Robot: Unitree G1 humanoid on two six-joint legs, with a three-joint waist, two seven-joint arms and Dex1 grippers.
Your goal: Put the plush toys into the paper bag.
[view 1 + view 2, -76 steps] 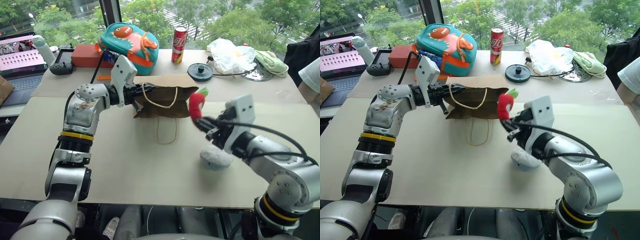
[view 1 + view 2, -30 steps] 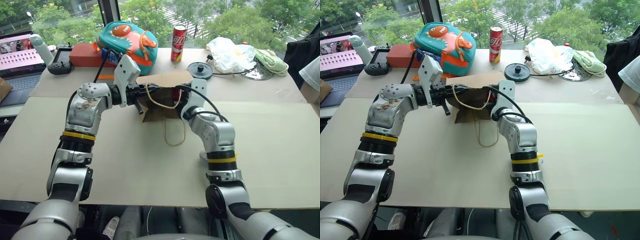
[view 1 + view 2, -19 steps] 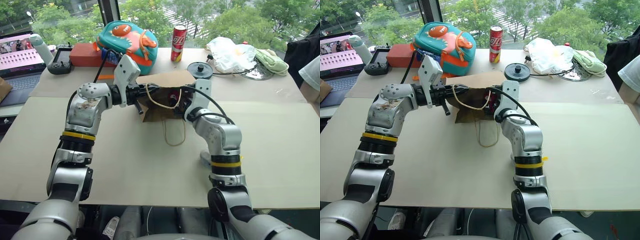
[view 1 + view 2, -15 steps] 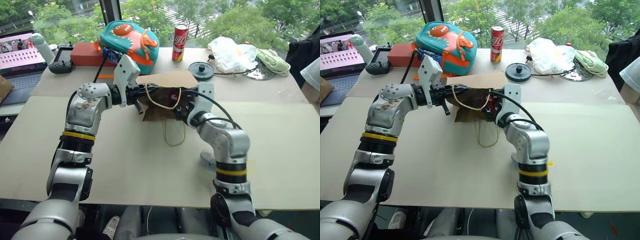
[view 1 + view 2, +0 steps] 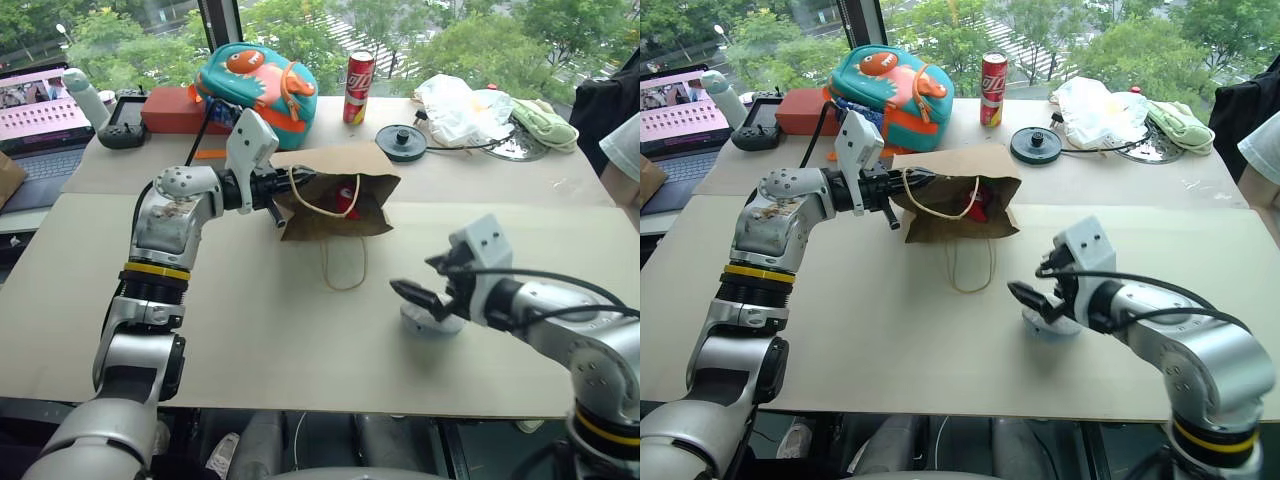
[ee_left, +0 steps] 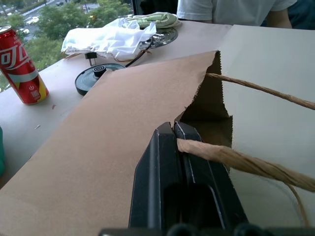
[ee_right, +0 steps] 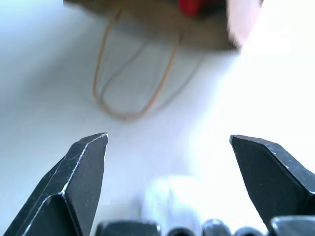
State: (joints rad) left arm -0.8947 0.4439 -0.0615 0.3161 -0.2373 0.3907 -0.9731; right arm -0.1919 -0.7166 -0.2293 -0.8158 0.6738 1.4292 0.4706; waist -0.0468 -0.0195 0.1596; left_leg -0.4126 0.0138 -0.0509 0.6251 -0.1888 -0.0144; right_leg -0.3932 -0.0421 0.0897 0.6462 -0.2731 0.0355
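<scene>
- Left gripper [image 6: 178,129] — fingers pressed together, pinching the paper bag [image 5: 335,195] mouth's upper edge at its handle.
- Red plush toy [image 5: 346,199] sits inside the bag.
- Right gripper [image 5: 420,298] — spread wide, empty, above the grey-blue plush toy [image 5: 425,320] on the near-right table [image 5: 250,320].

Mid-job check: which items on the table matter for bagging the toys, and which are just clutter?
Job items:
- paper bag, upper handle pinched by left end effector
- red plush toy, inside the bag mouth
- grey-blue plush toy, below open right end effector

Clutter:
- teal backpack
- soda can
- white plastic bag
- laptop
</scene>
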